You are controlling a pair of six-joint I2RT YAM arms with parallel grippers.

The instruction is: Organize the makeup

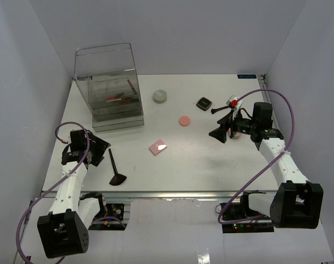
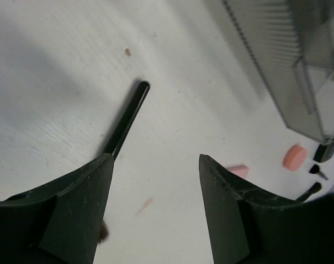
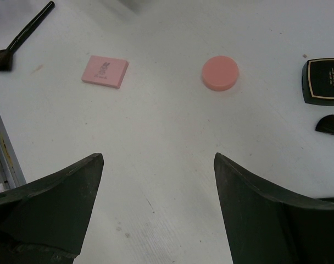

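Observation:
A black-handled brush (image 1: pixel 115 168) lies at the front left, its handle (image 2: pixel 128 118) just beyond my left gripper (image 1: pixel 103 146), which is open and empty (image 2: pixel 156 159). A pink square compact (image 1: pixel 157 147) lies mid-table, a pink disc (image 1: pixel 184 120) beyond it, a grey round jar (image 1: pixel 160 97) and a black square compact (image 1: pixel 204 103) further back. A second brush (image 1: pixel 217 110) lies by my right gripper (image 1: pixel 219 134), which is open and empty (image 3: pixel 159 157) above bare table. The right wrist view shows the pink compact (image 3: pixel 105 71), the disc (image 3: pixel 220 72) and the black compact (image 3: pixel 323 81). Red-and-black sticks (image 1: pixel 116 98) lie inside the drawer box.
The tall clear plastic drawer box (image 1: pixel 109 88) stands at the back left, and its corner shows in the left wrist view (image 2: pixel 299 60). Grey walls close in the table at the back and both sides. The table's metal front edge (image 1: pixel 172 193) runs between the arm bases.

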